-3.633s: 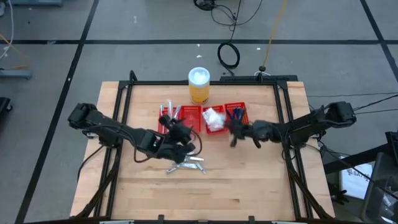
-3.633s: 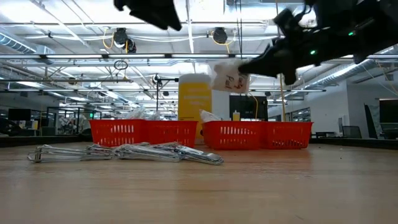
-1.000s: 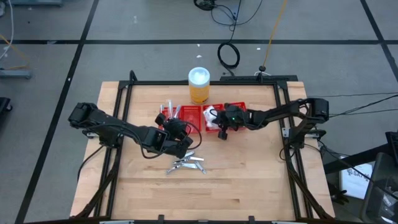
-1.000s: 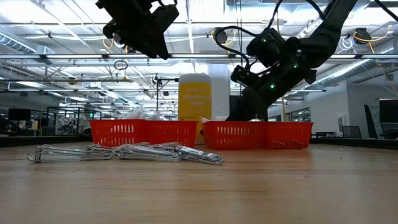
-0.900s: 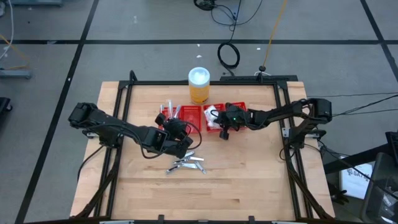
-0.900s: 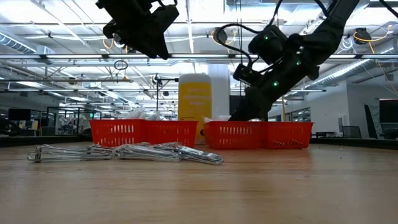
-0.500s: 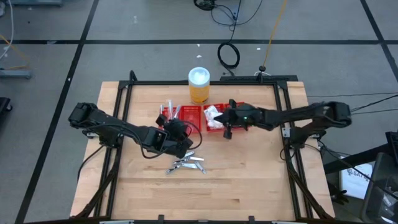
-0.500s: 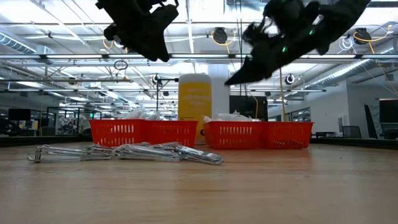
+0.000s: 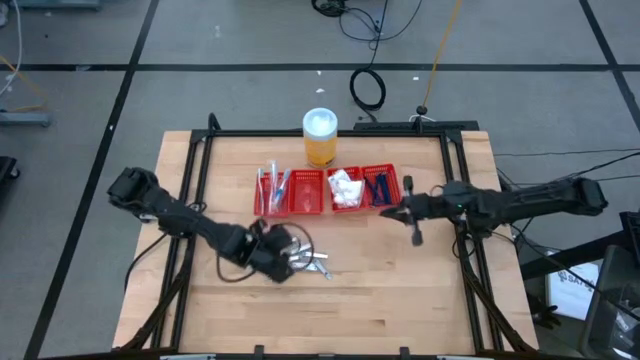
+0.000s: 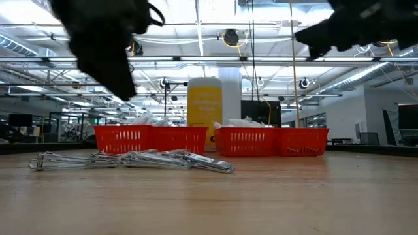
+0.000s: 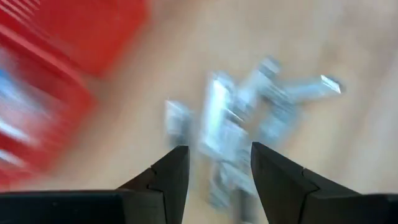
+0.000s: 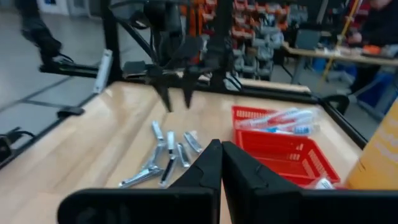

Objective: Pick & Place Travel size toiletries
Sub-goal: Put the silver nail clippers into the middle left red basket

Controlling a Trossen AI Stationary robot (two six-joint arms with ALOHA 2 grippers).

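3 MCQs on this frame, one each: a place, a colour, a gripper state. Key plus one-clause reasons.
1. Where do the loose silvery tubes lie?
A. In the tray's rightmost compartment
B. On the bare table, on the near side of the tray
C. On top of the jar

2. What colour is the jar's lid?
A. White
B. Black
C. Green

3. How are the left gripper's fingers?
A. Shut on a tube
B. Shut on nothing
C. Open, holding nothing

Key:
1 B: the silvery tubes lie on the wood, on the near side of the red tray.
2 A: the orange jar has a white lid.
3 C: the left gripper shows a clear gap between its fingers above the tubes; the right gripper, shut, waits off the tray's right end.
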